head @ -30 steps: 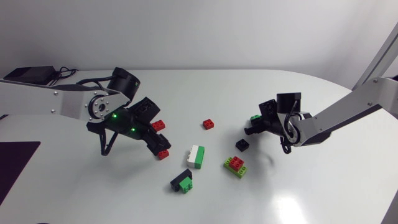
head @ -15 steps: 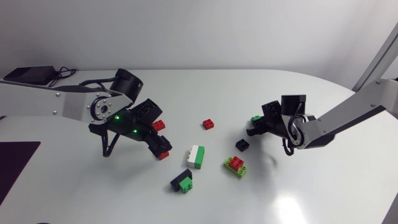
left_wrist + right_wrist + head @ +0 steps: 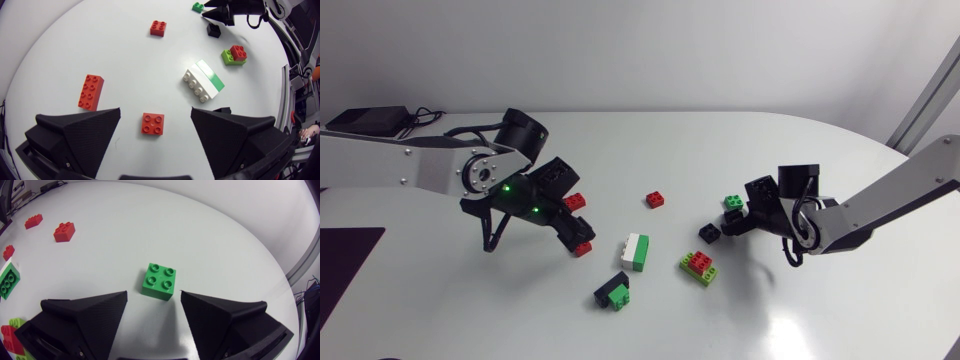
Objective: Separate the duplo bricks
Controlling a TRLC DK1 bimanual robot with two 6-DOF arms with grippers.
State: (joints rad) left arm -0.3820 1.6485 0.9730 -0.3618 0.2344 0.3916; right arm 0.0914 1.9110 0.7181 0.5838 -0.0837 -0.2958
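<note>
- Two arms come over the table [image 3: 470,300], the left arm from its left edge and the right arm from its right edge.
- The left tool [image 3: 156,109] stands wide. A small red brick [image 3: 153,123] lies flat on the table in the gap, and neither finger touches it.
- A long red brick [image 3: 91,91] lies just beside the left tool, on the side toward the far edge of the table.
- The right tool [image 3: 153,294] is wide too and holds nothing. A small green brick [image 3: 159,281] lies with studs up just ahead of its fingertips. It seems free, but I cannot tell for sure if one finger touches it.
- Near the middle of the table a square red brick [image 3: 656,199] lies alone, well apart from both tools.
- A white and green pair [image 3: 635,251] is joined together and lies between the two tools, more toward the near edge.
- A black and green pair [image 3: 613,292], also joined, is the one closest to the near edge.
- A lime brick with a red brick on top [image 3: 699,265] stands near the right tool, on its near-edge side.
- A small black brick [image 3: 709,233] lies between that stack and the small green brick, close beside the right tool.
- A flat black device [image 3: 365,118] with a cable lies at the far left corner of the table.
</note>
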